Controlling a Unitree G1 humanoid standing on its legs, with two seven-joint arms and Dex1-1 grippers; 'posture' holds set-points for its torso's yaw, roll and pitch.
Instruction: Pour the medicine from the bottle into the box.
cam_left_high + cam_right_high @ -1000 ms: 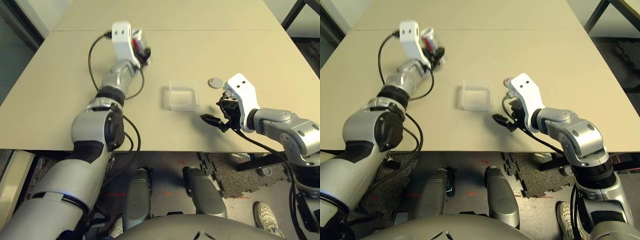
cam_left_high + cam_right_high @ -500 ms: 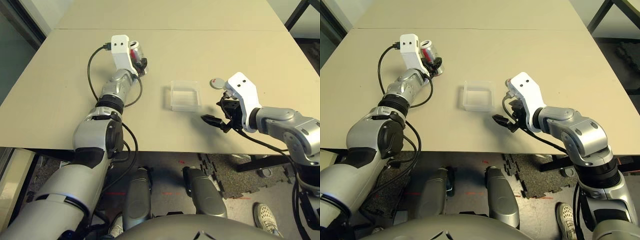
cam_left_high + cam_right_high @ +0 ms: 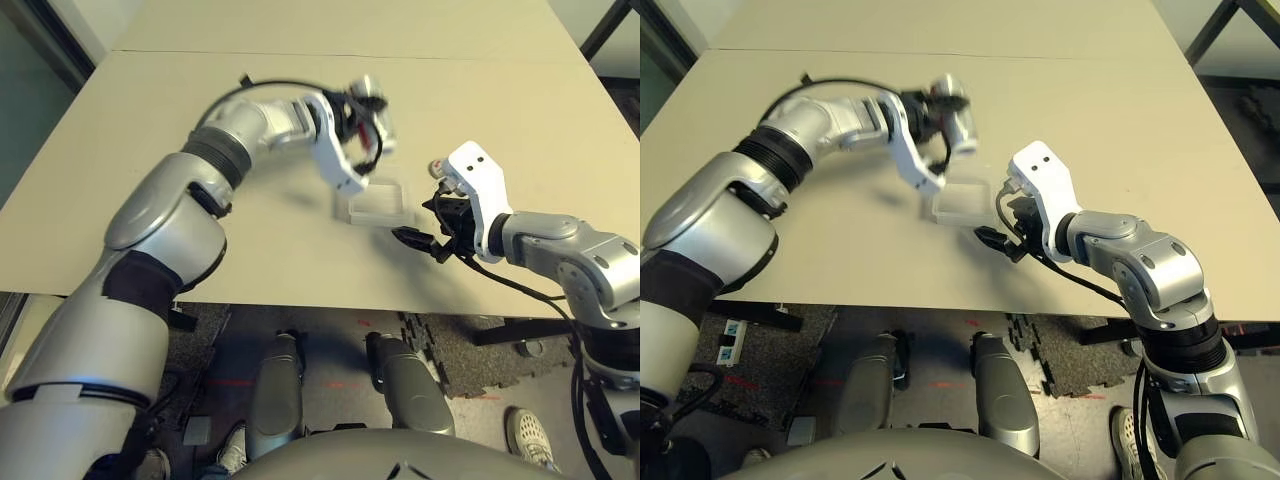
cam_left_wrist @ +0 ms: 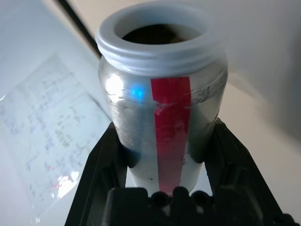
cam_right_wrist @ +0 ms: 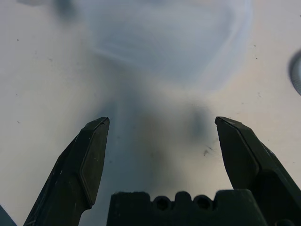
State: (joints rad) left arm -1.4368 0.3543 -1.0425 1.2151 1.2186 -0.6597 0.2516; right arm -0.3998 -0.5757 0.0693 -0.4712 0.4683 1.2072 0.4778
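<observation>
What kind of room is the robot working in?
Probably a lab or workshop. The robot stands at a plain tan table holding a little bottle in its left claw over a clear box. Black foam mats lie on the floor, and someone's shoe shows nearby.

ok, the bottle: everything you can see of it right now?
The bottle is a small silver-grey cylinder, metallic-looking, with a red stripe down its side and a pale threaded rim. The cap is off; the mouth is open and dark inside. The left gripper holds it, one black finger on each side of its lower body. In the head views it is raised off the table, just beyond the clear box. No medicine can be made out.
</observation>
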